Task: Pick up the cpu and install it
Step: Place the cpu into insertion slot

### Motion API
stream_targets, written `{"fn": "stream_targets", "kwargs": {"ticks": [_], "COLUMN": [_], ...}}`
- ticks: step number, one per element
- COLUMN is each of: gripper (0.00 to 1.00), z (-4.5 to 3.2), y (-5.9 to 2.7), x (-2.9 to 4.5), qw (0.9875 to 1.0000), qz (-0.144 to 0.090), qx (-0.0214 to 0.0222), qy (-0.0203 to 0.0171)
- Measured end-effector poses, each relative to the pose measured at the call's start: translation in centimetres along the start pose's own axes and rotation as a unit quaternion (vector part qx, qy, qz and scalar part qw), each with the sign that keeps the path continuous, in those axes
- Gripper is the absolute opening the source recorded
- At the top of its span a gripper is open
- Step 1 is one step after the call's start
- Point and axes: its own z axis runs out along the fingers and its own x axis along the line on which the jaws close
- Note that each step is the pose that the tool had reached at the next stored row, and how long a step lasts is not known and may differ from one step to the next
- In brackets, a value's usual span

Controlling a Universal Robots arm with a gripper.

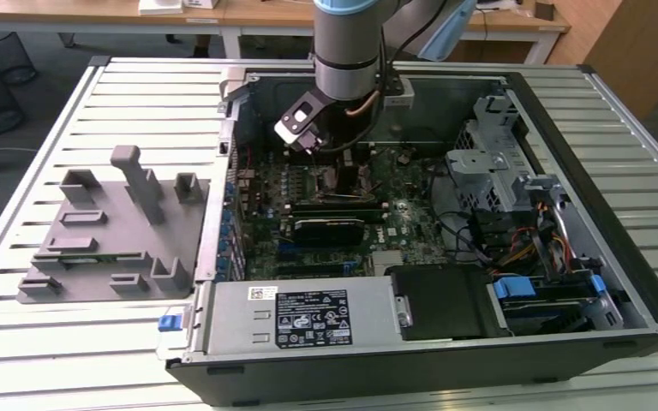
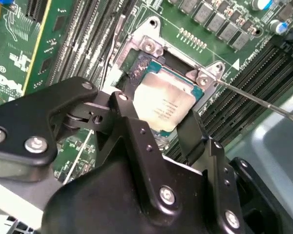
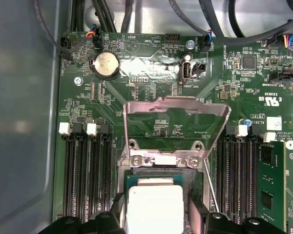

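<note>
The cpu, a flat square chip with a pale silvery top and a green rim, lies in or just over the open socket frame on the motherboard. My gripper straddles it, with one black finger against each of two opposite edges. In the first wrist view the cpu sits between the same fingers, below the raised metal load plate. In the exterior view my gripper reaches down into the open computer case, and the arm hides the chip.
The thin socket lever sticks out beside the socket. Black memory slots flank it, with a green memory stick on one side. Cables, a drive cage and a power supply fill the case. A grey parts fixture lies at the exterior view's left.
</note>
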Motion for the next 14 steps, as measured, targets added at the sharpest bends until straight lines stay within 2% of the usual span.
{"fn": "stream_targets", "kwargs": {"ticks": [2,4,6,7,14], "gripper": [0.61,0.61,0.6,0.54,0.53], "z": [-0.01,-0.02,-0.08,-0.14,-0.42], "y": [0.0,0.01,0.01,0.01,0.17], "x": [-0.01,-0.01,-0.02,-0.01,-0.02], "qw": [1.0,1.0,1.0,1.0,1.0], "qz": [0.0,0.0,0.0,0.0,0.0], "qx": [0.0,0.0002,0.0002,0.0001,0.0001], "qy": [-0.0036,-0.0057,-0.0061,-0.0059,-0.0058]}}
